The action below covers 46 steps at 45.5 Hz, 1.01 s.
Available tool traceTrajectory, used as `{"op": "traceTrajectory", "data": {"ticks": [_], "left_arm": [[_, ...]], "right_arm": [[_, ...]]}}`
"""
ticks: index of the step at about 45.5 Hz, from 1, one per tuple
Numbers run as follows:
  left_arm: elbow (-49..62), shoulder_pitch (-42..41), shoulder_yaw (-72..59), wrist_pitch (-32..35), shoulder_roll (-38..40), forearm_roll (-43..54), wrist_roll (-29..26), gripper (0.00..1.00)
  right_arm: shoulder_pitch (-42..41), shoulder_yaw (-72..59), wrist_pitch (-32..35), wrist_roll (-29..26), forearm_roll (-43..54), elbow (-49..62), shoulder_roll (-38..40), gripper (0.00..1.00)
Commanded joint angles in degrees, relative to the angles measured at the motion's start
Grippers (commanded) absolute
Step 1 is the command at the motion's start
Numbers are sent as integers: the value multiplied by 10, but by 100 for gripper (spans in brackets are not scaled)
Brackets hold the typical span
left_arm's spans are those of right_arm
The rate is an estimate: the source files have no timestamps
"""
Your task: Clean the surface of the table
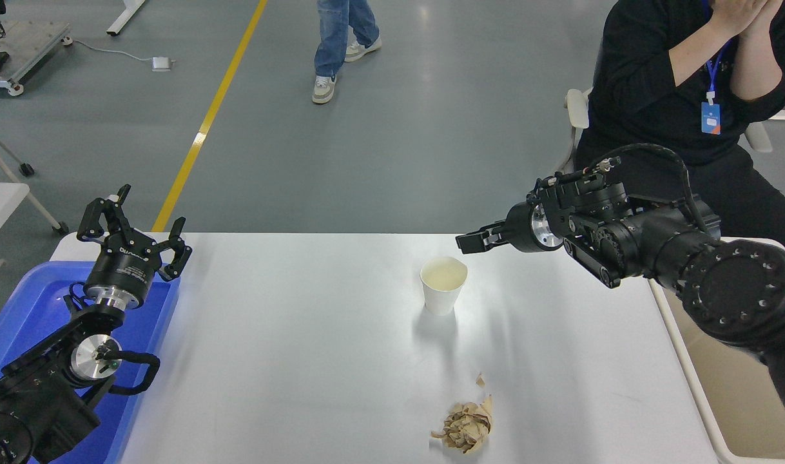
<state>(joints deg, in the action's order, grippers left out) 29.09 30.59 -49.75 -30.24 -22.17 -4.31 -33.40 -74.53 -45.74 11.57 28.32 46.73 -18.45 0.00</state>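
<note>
The white table surface (pixel 302 335) carries a white paper cup (pixel 443 287), upright near the middle. A crumpled wad of brown paper (pixel 465 425) lies near the front edge, with a small scrap (pixel 479 381) just behind it. My right gripper (pixel 473 241) hovers above and slightly right of the cup's rim, clear of it, open wide and holding nothing. At the lower left my left gripper (pixel 133 222) is parked open over the blue tub (pixel 25 309).
A beige tub (pixel 740 393) stands off the table's right edge, under my right arm. A person in black (pixel 657 77) sits at the far right corner. Another person's legs (pixel 338 38) cross the floor behind the table.
</note>
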Motion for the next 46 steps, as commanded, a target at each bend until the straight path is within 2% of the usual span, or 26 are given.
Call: {"op": "traceTrajectory", "data": {"ticks": [1,46], "left_arm": [[0,0,0,0,0,0,0,100],[0,0,0,0,0,0,0,100]], "right_arm": [[1,11,0,7,-5,-30,0,94],[62,11,-66,2,16,-34,0,95]]}}
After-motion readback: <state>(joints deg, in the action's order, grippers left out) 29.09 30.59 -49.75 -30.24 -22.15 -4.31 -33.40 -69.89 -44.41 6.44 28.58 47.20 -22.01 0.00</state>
